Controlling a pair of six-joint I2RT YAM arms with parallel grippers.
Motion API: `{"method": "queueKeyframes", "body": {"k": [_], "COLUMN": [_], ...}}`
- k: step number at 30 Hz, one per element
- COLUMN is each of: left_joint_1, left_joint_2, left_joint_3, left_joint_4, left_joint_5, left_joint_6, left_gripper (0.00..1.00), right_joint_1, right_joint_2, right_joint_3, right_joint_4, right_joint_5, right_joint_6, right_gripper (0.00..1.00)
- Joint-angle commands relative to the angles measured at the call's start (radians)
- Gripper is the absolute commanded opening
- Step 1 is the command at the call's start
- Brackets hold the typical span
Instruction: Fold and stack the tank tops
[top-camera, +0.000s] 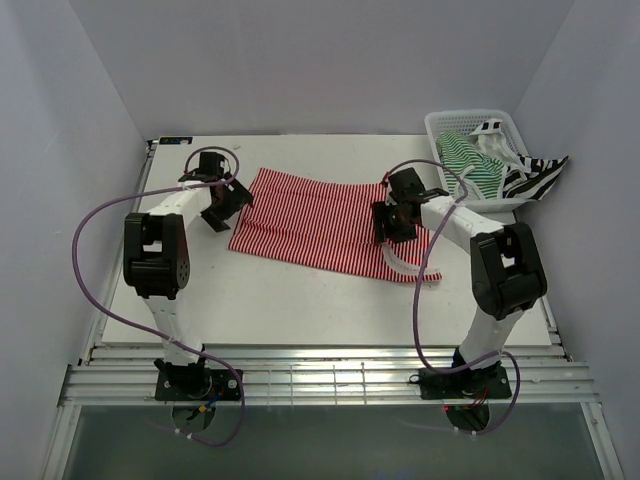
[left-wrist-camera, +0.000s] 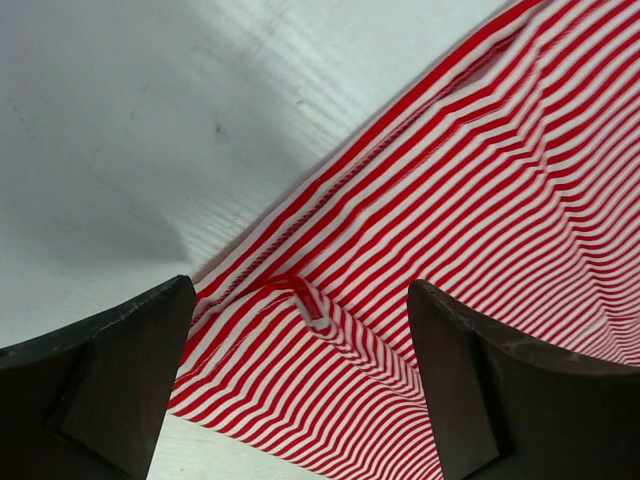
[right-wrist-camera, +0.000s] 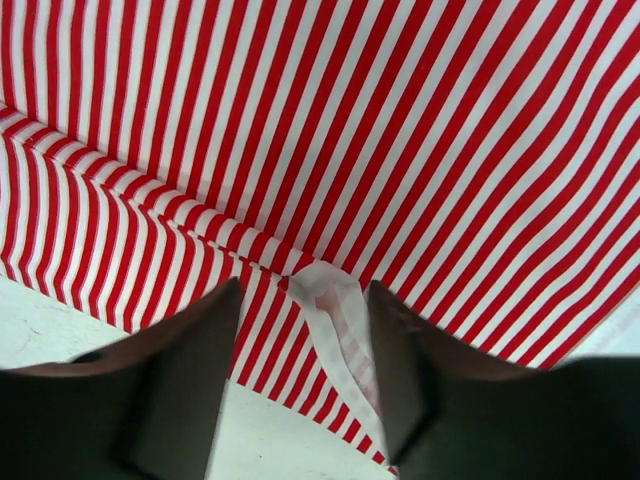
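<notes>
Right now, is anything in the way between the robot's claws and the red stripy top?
No, nothing I can see. The left gripper and the right gripper are both right over the red-and-white top, jaws open, with only its striped cloth showing between them. The basket sits away at the far right corner.

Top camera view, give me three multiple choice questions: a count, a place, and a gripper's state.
1. How many tops are at the basket? A. none. B. one. C. two.
2. Where is the red-and-white top? A. in the basket. B. spread on the table, left gripper and right gripper over its ends. C. over the basket rim.
3. The left gripper is: A. open. B. shut on the red-and-white top. C. shut on the basket.
Answers: C, the green-and-white top lies inside, the black-and-white top hangs over the rim; B, it lies flat mid-table; A, its fingers stand wide apart.
</notes>
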Motion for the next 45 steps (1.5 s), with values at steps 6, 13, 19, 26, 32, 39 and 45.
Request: {"method": "queueKeyframes", "body": {"k": [6, 13, 19, 26, 32, 39, 45], "left_joint_1": [-0.076, -0.113, -0.113, -0.113, -0.113, -0.115, -0.113], "left_joint_2": [-0.129, -0.224, -0.243, -0.199, -0.177, -0.154, -0.129], "left_joint_3": [0.069, -0.092, -0.206, -0.229, -0.232, -0.228, -0.226], "left_joint_4": [0.012, 0.041, 0.131, 0.207, 0.226, 0.233, 0.228], "left_joint_5": [-0.007, 0.001, 0.019, 0.056, 0.062, 0.042, 0.042], "left_joint_6": [0.046, 0.027, 0.038, 0.038, 0.037, 0.040, 0.040], "left_gripper": [0.98, 0.98, 0.98, 0.98, 0.98, 0.98, 0.98], "right_joint_1": [-0.004, -0.001, -0.003, -0.035, -0.104, -0.181, -0.234], "right_joint_2": [-0.267, -0.520, -0.525, -0.442, -0.421, -0.413, -0.411], "right_joint_3": [-0.043, -0.355, -0.447, -0.429, -0.462, -0.499, -0.538], "right_joint_4": [-0.062, 0.024, 0.082, 0.142, 0.162, 0.162, 0.166], "right_joint_5": [-0.079, -0.350, -0.295, -0.237, -0.251, -0.265, -0.239], "right_joint_6": [-0.026, 0.012, 0.025, 0.042, 0.045, 0.028, 0.006], "right_gripper": [0.90, 0.90, 0.90, 0.90, 0.90, 0.90, 0.90]}}
